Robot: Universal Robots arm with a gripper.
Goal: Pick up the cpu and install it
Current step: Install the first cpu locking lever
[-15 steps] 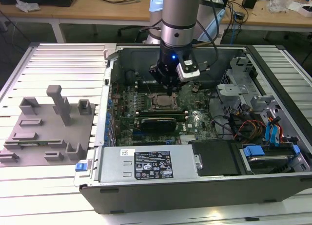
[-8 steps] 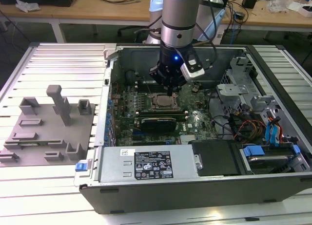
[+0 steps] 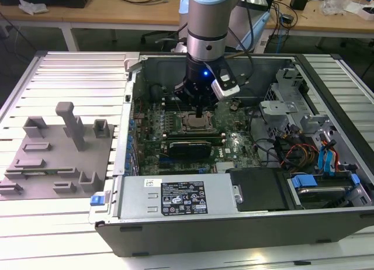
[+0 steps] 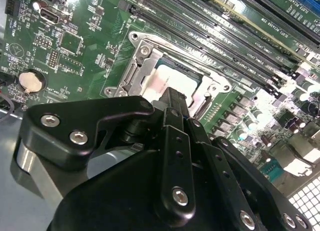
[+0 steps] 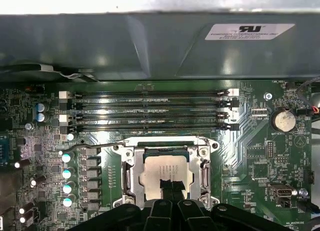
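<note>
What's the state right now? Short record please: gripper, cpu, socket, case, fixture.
gripper: shut, tip down inside the case, over the middle of the cpu
cpu: lying flat in the socket, silver top up
contact: cannot tell whether the tip touches the cpu
socket: metal frame around the cpu, beside the memory slots
case: open, board facing up
fixture: grey plate on the exterior view's left of the case

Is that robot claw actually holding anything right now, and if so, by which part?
No, it is holding nothing. The gripper is right over the middle of the cpu, which lies flat in the socket frame.
</note>
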